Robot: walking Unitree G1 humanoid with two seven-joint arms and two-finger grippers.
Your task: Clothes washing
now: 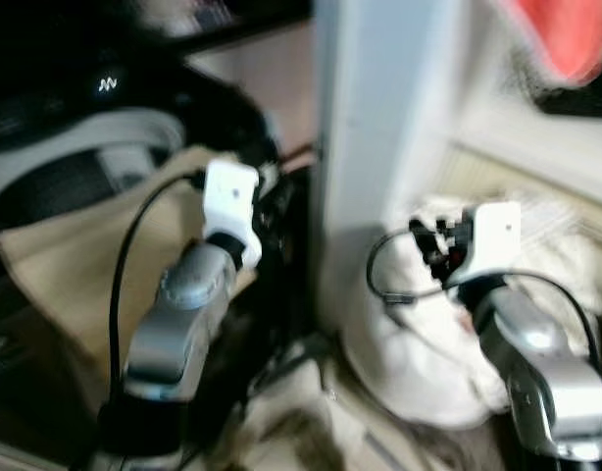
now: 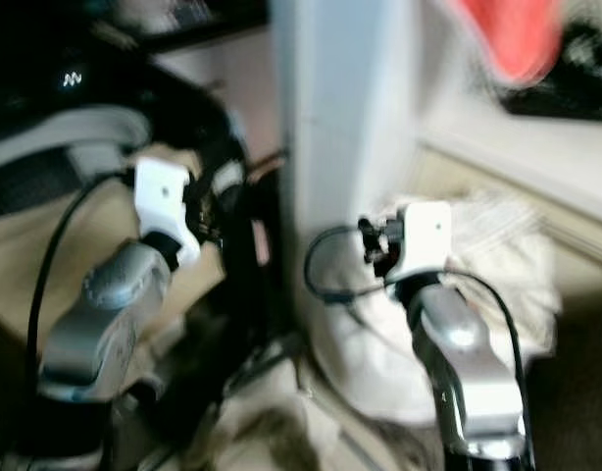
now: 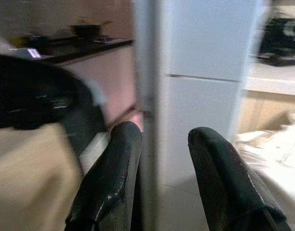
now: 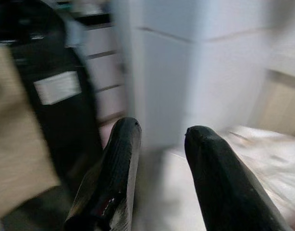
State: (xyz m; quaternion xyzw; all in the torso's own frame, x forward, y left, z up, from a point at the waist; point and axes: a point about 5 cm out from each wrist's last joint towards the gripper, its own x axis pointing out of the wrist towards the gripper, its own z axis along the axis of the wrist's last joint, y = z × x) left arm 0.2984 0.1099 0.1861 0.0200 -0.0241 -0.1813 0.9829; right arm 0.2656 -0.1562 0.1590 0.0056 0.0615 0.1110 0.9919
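I am holding both arms raised, left gripper [image 3: 159,185] and right gripper [image 4: 159,180] released and empty. The crumpled white laundry heap [image 1: 433,363] is lying on the floor beside the white pillar [image 1: 379,128]; blur risks misjudging my reach.

My two head cameras look forward and down from close above both arms, and both are blurred. They share the white pillar [image 1: 379,147] and the white bundle [image 1: 419,363] at its foot. Each wrist camera looks along its own black fingers [image 3: 114,178], facing that same pillar from near, bundle beside it.
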